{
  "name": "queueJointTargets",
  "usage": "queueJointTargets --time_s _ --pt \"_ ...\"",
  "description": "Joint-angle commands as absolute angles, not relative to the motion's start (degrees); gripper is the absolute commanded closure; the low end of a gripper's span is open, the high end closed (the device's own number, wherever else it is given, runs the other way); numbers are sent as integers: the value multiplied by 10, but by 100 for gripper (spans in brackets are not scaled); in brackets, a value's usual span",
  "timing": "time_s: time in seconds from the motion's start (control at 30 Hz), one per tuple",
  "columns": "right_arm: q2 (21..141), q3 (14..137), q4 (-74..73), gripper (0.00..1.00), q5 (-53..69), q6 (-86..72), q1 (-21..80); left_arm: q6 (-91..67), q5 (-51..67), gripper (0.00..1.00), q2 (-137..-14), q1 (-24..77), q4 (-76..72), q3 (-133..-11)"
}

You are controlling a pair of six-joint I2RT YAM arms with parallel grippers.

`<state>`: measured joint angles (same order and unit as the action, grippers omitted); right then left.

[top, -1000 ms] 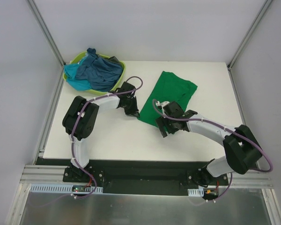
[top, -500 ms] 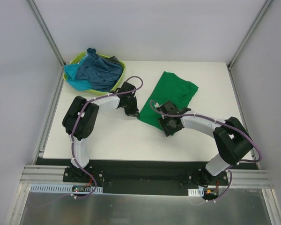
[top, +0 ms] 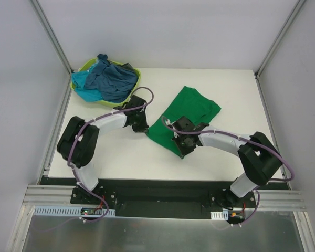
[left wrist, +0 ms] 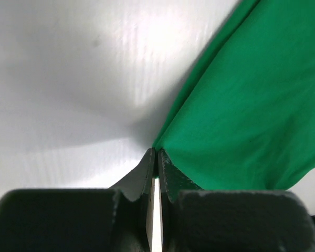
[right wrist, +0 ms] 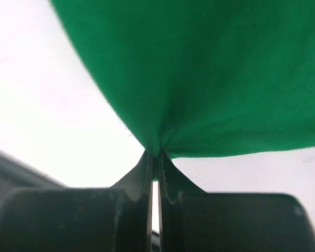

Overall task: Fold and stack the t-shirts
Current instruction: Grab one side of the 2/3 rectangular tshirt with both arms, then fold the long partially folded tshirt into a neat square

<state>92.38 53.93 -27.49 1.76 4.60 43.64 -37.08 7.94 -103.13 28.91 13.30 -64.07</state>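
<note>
Bright green cloth t-shirt (top: 195, 107): plain throughout. Crumpled dusty blue cloth shirt (top: 114, 80), turquoise cloth shirt (top: 83, 85), dark grey cloth shirt (top: 127, 67). Lime-green plastic basket (top: 85, 66). Flat white bench (top: 231, 94). Left tool (left wrist: 156, 153), right tool (right wrist: 154, 156): black.

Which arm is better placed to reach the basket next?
Left, likely: the left tool is nearer the basket than the right tool, though both are shut on the green shirt and must release first.

Overhead view. In the upper left we mark a lime-green plastic basket (top: 136, 82) standing on the corner of the white surface (top: 236, 94). Two aluminium posts (top: 51, 34) slant up from the surface's upper corners against pale walls (top: 163, 31). Along the lower edge we note a black mounting plate (top: 163, 191) and, below it, a metal sheet (top: 157, 233).
</note>
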Motion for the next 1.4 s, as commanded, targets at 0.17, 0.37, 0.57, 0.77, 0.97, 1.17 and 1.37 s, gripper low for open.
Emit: queueJointTargets --time_s 0.17,0.37,0.57,0.77,0.97,1.17,1.37 --pt "794 519 -237 100 300 1 519 -407 -81 100 -787 289 206 -530" --pt "730 497 -158 100 401 -73 533 -403 -107 100 -638 289 232 -497" --pt "666 466 -119 100 396 -109 533 -389 -100 100 -602 290 230 -522" --pt "612 435 -152 100 328 -120 486 -372 -88 100 -675 306 221 -595" --pt "550 403 -176 100 309 -126 409 -361 -82 100 -769 323 206 -670" --pt "531 403 -218 99 266 -95 358 -351 -77 100 -864 328 203 -750" --pt "543 407 -220 100 243 -77 304 -332 -86 100 -940 328 203 -816"
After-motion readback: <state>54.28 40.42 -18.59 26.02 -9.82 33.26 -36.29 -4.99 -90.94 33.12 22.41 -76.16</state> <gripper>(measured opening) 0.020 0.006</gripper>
